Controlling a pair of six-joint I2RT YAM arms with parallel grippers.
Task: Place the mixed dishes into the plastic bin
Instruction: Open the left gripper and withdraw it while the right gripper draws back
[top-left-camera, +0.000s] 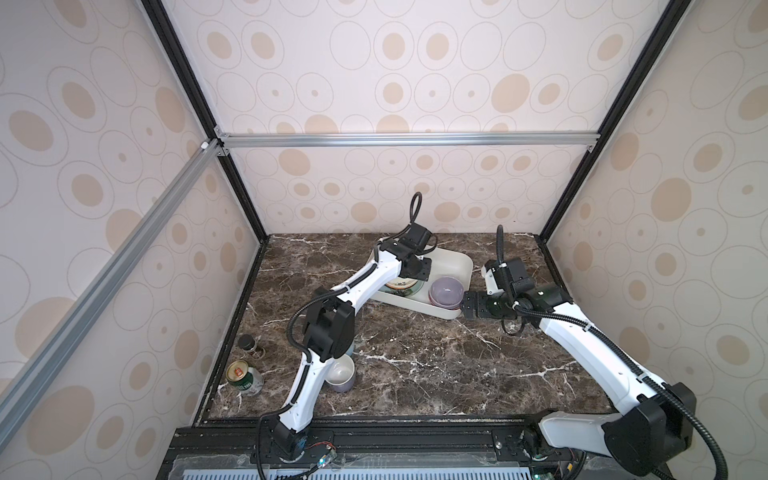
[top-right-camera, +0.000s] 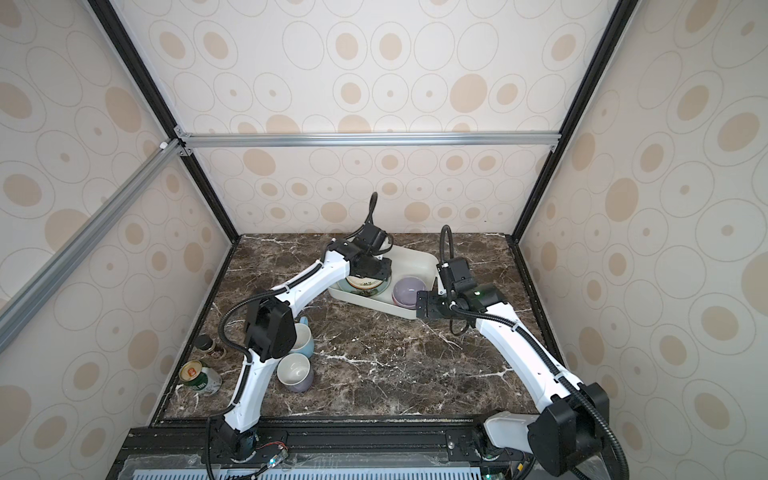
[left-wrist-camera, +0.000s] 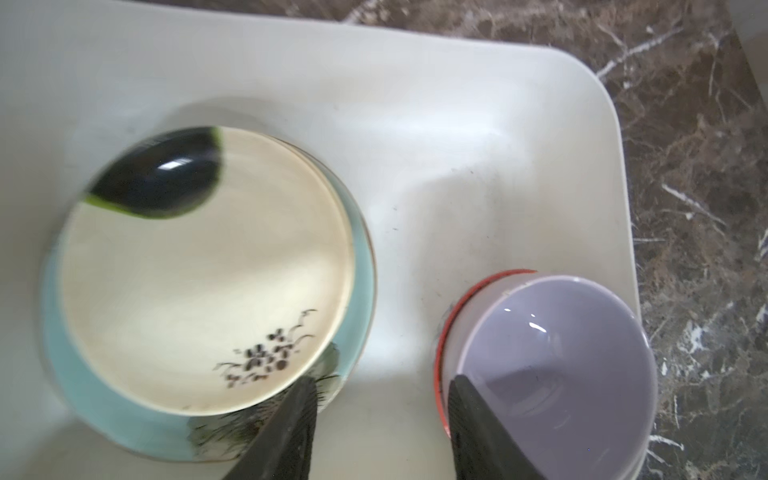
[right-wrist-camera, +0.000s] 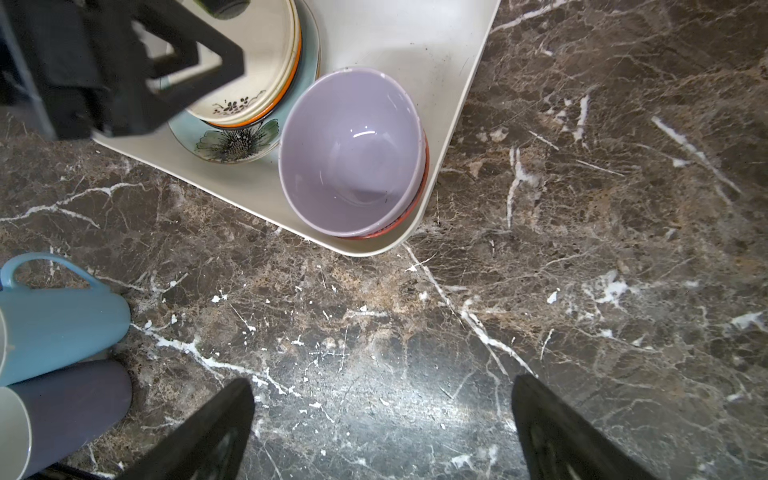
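The plastic bin (top-left-camera: 455, 262) (top-right-camera: 420, 261) (left-wrist-camera: 415, 124) sits at the back of the marble table. Inside it, the black-and-cream plate (left-wrist-camera: 208, 270) (right-wrist-camera: 249, 75) lies on the teal flower-painted plate (left-wrist-camera: 79, 390) (right-wrist-camera: 237, 141). Beside them are stacked bowls (top-left-camera: 446, 293) (left-wrist-camera: 561, 353) (right-wrist-camera: 353, 153), lavender inside. My left gripper (left-wrist-camera: 382, 380) (top-left-camera: 415, 270) hangs open above the bin floor between plates and bowls, holding nothing. My right gripper (right-wrist-camera: 384, 380) (top-left-camera: 468, 305) is open over bare marble by the bin's near right corner. The light-blue mug (top-right-camera: 305, 338) (right-wrist-camera: 62, 332) and lavender-grey mug (top-left-camera: 340, 374) (right-wrist-camera: 70, 411) stand near the left arm's elbow.
A green drink can (top-left-camera: 244, 378) stands upright at the front left, with a small dark jar (top-left-camera: 248, 345) just behind it. Patterned walls and black frame posts close the table in on three sides.
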